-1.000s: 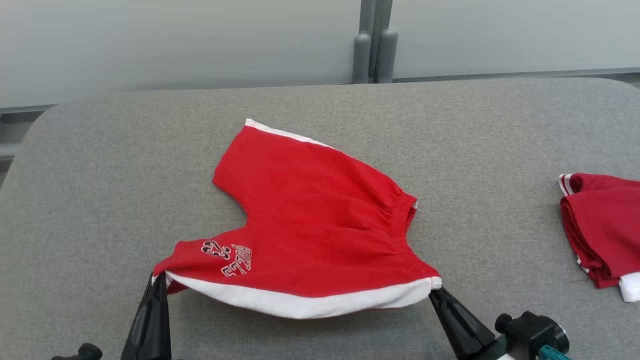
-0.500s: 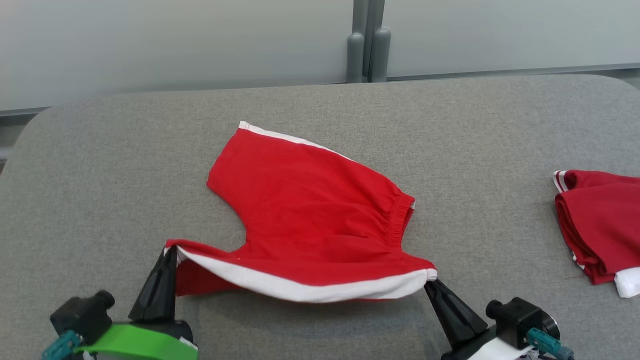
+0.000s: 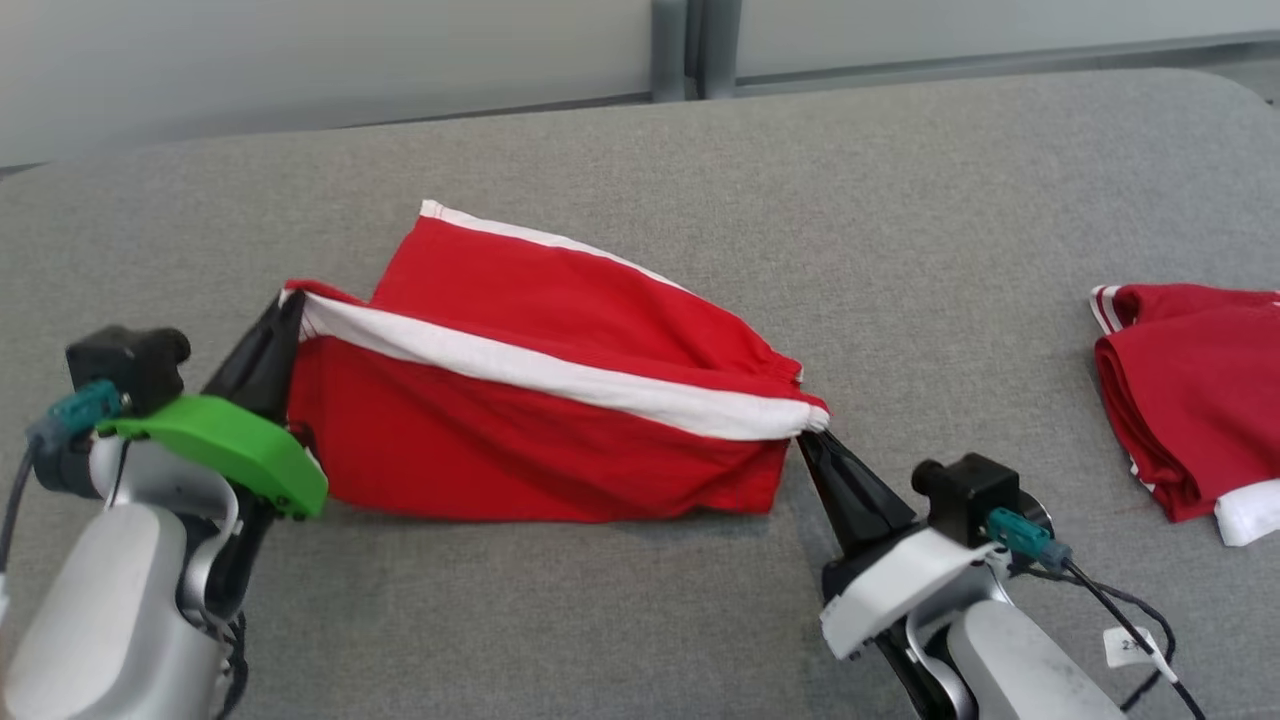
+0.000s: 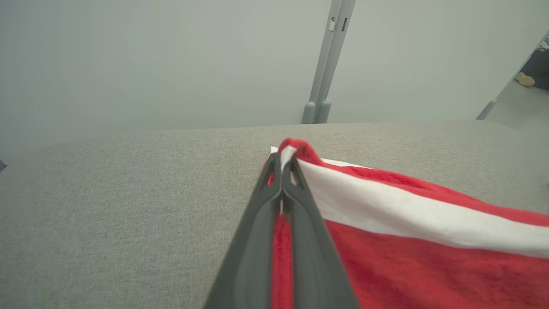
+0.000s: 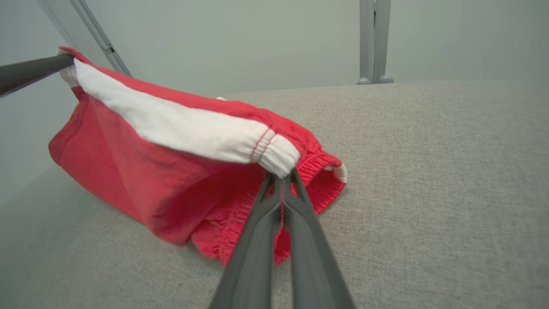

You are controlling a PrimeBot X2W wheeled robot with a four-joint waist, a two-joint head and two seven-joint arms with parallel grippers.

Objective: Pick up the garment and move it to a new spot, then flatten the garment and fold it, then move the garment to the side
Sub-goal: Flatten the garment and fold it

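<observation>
Folding was in hand, I judged: left jaws and right jaws each pinched an end of the shorts' (image 3: 520, 460) white side stripe, raised over the counter (image 3: 600, 620). Next called for laying it flat across.

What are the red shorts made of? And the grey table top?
The red shorts look like soft, matte cloth, maybe cotton: they droop and crease, and the waist is puckered like elastic. The grey table top seems covered in matte woven fabric: a fine speckled weave shows.

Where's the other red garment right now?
Head view: the folded red garment lies at the far right of the grey table, apart from the red shorts.
</observation>
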